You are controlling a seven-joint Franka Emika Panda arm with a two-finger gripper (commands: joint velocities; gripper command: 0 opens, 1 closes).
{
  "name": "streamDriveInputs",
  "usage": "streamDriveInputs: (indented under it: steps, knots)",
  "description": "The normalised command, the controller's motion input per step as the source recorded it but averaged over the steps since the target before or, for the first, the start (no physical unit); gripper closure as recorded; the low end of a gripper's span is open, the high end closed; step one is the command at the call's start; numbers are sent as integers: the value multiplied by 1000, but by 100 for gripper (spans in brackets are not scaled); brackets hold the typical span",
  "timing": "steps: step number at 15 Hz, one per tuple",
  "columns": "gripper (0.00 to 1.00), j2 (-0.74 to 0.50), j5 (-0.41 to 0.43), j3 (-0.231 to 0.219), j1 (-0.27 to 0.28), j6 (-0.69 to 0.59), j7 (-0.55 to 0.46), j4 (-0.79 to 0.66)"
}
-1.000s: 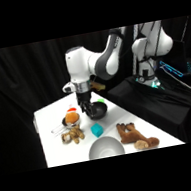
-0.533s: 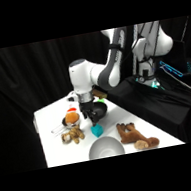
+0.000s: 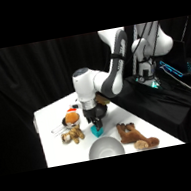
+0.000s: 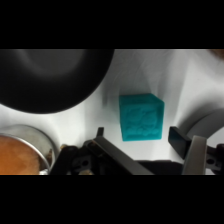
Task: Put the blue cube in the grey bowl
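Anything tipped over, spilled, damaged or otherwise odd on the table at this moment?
Nothing stands out. The blue cube sits flat on the white table, with the open gripper just above it. The grey bowl stands upright nearby, and nothing looks spilled or broken.

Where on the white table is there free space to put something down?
The table is bare at its far-left corner, behind the orange toy. Crowded: the near middle, where blue cube, grey bowl and brown plush lie close together.

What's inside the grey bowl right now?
Nothing shows inside the grey bowl, though its front is cut off. The blue cube sits on the table below the open gripper fingers.
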Motion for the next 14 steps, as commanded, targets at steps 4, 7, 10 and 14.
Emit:
streamDriveInputs:
  steps: [4, 7, 10, 14]
  knots:
    - [0, 133, -68, 4, 15, 202, 107, 71]
    - [0, 141, -69, -2, 26, 194, 106, 74]
    - [0, 131, -66, 9, 25, 183, 86, 75]
    - [43, 92, -70, 0, 27, 159, 86, 69]
